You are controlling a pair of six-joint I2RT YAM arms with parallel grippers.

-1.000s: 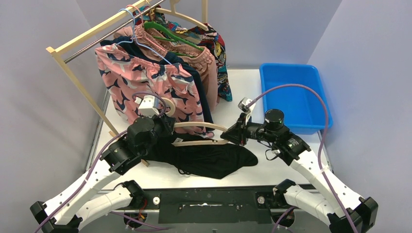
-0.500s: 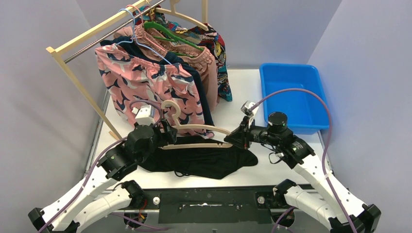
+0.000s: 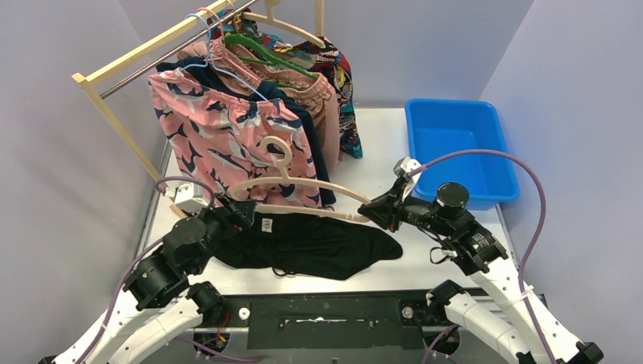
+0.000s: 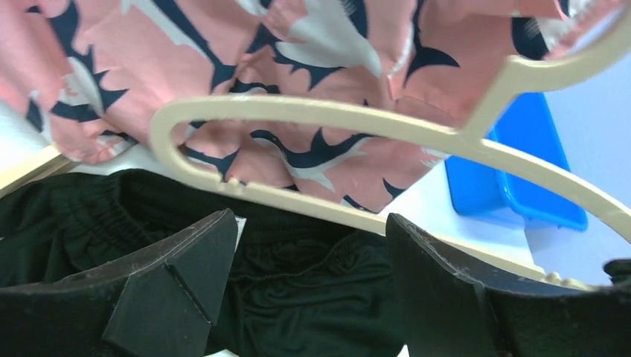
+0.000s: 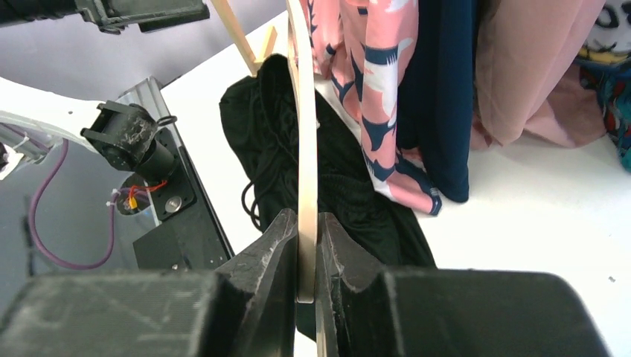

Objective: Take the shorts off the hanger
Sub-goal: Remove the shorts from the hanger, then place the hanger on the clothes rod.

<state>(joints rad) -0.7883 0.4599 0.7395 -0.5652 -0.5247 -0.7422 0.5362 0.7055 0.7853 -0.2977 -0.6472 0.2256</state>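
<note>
**One pair off, none to go**

Top view: the black shorts (image 3: 318, 244) lie flat in front of the rack (image 3: 129, 62), seemingly free of the hanger (image 3: 286, 173); the right gripper (image 3: 371, 211) holds the hanger up by one end; the left gripper (image 3: 239, 212) sits at the rack's foot; four other shorts (image 3: 227, 125) hang on the rack.
Left wrist: fingers (image 4: 178, 282) spread wide, holding nothing.
Right wrist: jaws pinched on the hanger bar; so nearly all looks done.
</note>
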